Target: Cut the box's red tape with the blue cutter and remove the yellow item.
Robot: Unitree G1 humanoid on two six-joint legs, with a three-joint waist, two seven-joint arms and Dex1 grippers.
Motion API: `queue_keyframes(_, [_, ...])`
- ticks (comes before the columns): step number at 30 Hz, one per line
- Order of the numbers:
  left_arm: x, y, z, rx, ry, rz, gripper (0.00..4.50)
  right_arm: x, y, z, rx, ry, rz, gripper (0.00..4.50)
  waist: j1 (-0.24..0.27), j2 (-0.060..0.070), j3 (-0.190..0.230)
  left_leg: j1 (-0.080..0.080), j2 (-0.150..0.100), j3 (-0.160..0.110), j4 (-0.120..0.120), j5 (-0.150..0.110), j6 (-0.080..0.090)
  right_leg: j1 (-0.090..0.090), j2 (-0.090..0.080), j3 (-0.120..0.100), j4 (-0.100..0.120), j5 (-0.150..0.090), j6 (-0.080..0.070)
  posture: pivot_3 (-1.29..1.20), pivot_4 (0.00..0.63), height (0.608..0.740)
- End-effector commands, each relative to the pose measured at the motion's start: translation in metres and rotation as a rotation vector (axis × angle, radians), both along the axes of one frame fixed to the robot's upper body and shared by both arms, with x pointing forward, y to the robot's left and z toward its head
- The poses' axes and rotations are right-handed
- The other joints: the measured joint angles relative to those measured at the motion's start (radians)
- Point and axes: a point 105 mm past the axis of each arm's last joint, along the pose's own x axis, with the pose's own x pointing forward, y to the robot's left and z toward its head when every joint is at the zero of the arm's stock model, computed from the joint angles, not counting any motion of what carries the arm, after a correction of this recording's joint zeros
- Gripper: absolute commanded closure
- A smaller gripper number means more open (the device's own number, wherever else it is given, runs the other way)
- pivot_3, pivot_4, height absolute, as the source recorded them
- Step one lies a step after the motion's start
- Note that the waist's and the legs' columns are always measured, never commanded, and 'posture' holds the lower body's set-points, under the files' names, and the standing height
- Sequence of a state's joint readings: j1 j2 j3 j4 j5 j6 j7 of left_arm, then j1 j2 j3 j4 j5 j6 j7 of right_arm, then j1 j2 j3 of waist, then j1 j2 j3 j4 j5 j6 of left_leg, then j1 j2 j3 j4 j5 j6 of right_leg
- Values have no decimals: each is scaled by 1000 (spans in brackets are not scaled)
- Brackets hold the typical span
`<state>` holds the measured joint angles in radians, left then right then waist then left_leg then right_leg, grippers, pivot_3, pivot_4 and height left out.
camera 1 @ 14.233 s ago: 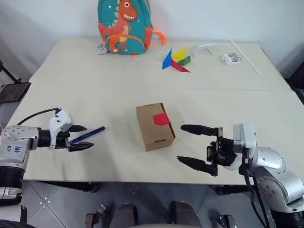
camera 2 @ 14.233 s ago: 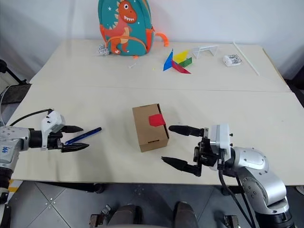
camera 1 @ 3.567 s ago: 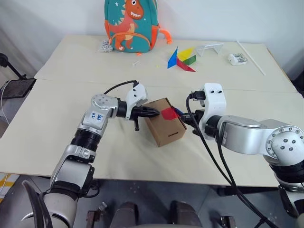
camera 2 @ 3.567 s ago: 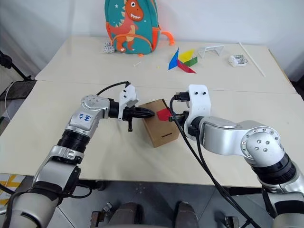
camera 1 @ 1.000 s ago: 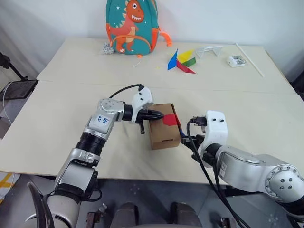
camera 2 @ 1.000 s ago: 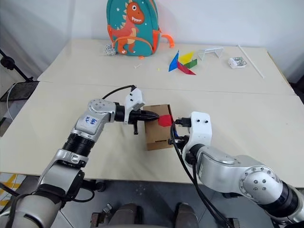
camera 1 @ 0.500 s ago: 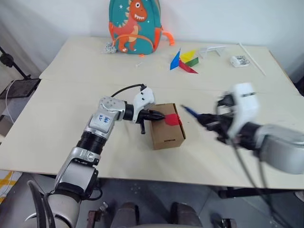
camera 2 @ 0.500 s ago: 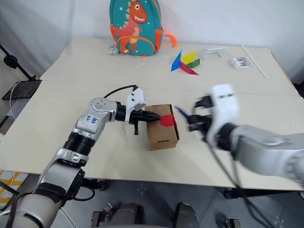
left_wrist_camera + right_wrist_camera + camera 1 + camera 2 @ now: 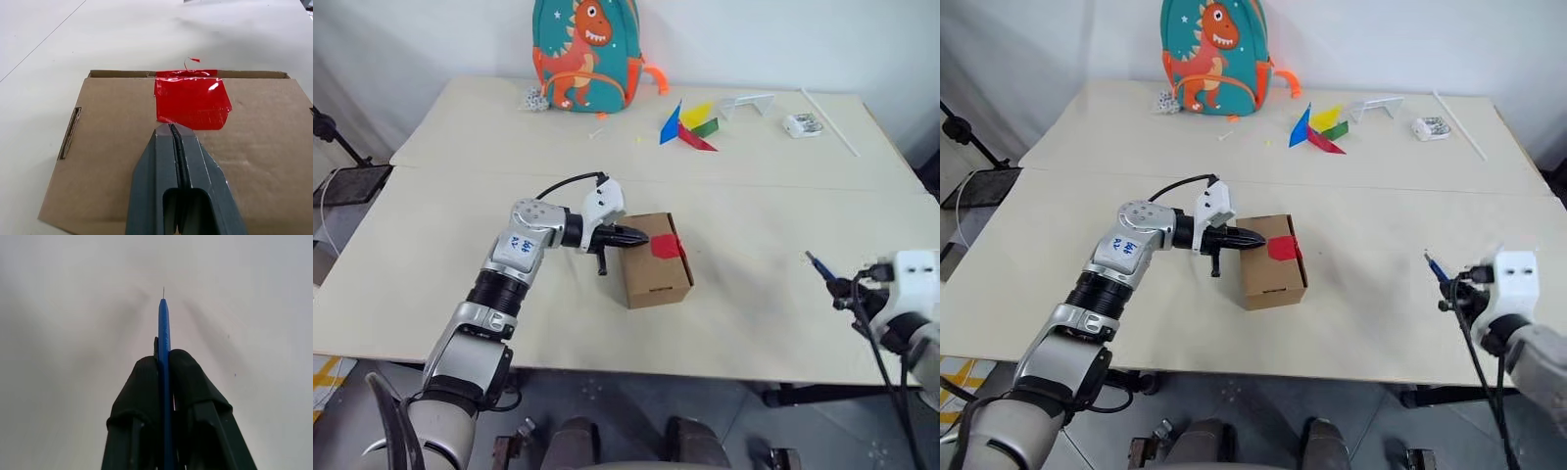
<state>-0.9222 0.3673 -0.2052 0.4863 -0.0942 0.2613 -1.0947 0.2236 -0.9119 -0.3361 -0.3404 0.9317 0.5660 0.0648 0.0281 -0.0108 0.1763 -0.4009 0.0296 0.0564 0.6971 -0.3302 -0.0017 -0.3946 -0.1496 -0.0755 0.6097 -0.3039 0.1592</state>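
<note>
Box (image 9: 657, 259) of brown cardboard sits near the middle of the bench (image 9: 431, 264), on the front half. Its flaps are down. A red tape (image 9: 191, 96) square sticks on its top, at the edge on the robot's right.

Closest to the robot, at the right front edge of the bench, is the right pincer (image 9: 163, 362). Its two black fingers are pressed against the blue cutter (image 9: 164, 328), one on each side. The cutter pokes out past the fingertips, with a thin point at the end. This pincer and the cutter are well apart from the box.

A bit farther in, the left pincer (image 9: 639, 236) comes from the robot's left. Its fingers are squeezed tight together and hold nothing. The tips are over the top of the box, just beside the red tape. I cannot tell if they press on the cardboard.

At the far side of the bench stands a teal backpack (image 9: 580, 51) with an orange dinosaur on it. To its right lie some colored paper triangles (image 9: 683, 125), blue, yellow, green and red. Next to them is a small white stand (image 9: 742, 102), then a little white gadget (image 9: 800, 123) and a long white stick (image 9: 829, 119).
</note>
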Motion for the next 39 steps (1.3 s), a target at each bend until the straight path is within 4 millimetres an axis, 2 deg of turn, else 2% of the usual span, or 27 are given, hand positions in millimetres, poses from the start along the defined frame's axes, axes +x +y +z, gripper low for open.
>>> queue_keyframes(1, [-1,5,-1,7,9,5,4500,1,7,10,-85,-69,99,2814,-1,0,0,0,0,0,0,0,0,0,0,0,0,0,0,0,150,740])
queue_keyframes(9, [-3,9,13,-84,-21,9,4500,-4,6,39,-70,-224,186,85,-1,0,0,0,0,0,0,0,-1,0,0,0,0,0,0,0,150,740])
queue_keyframes(11, [-5,14,26,-149,-45,-1,4500,-10,12,55,-55,-291,254,36,-1,1,1,0,0,0,0,0,-1,0,0,0,0,0,0,0,150,740])
queue_keyframes(14, [-8,36,50,-254,-75,25,4500,-12,42,73,60,-345,410,36,-5,1,2,0,0,0,0,0,-1,0,0,0,0,0,0,0,150,740])
queue_keyframes(15, [-7,54,48,-243,-73,72,4500,-9,55,71,62,-335,464,229,-12,1,2,0,1,0,0,1,-1,0,0,0,0,0,0,0,150,740])
queue_keyframes(17, [-12,92,24,-138,-30,179,4500,5,80,52,-22,-279,551,617,-32,1,2,3,1,0,-1,1,-2,0,0,0,2,0,0,0,150,740])
queue_keyframes(19, [-20,106,9,-102,10,223,4500,17,94,43,-53,-277,582,1325,-39,1,2,14,1,5,-9,1,-3,4,0,2,1,0,-1,0,150,740])
queue_keyframes(24, [-32,103,-12,-123,63,256,4500,47,104,24,-117,-288,580,3191,2,0,3,10,0,6,-11,2,-5,0,-1,2,1,0,-1,0,150,740])
queue_keyframes(25, [-33,99,-19,-126,71,261,4500,54,109,18,-148,-284,597,3368,5,0,3,10,0,5,-10,2,-5,0,-1,2,1,0,-1,0,150,740])
queue_keyframes(28, [-36,84,-30,-137,79,266,4500,67,123,7,-202,-270,640,4462,1,0,3,10,0,6,-10,2,-5,0,-1,2,0,0,-1,0,150,740])
queue_keyframes(30, [-34,74,-31,-149,74,266,4500,74,129,4,-196,-263,649,4462,-4,0,3,10,0,6,-10,2,-5,0,-1,1,1,0,-1,0,150,740])
queue_keyframes(34, [-32,63,-31,-155,71,270,4500,74,148,-1,-180,-249,722,4462,-9,0,3,11,0,7,-11,2,-6,-1,-1,1,2,0,-1,0,150,740])
queue_keyframes(39, [-34,58,-38,-113,100,248,4500,64,177,-2,-151,-231,849,4462,-17,0,3,11,1,7,-11,2,-6,-1,-1,1,2,0,-1,0,150,740])
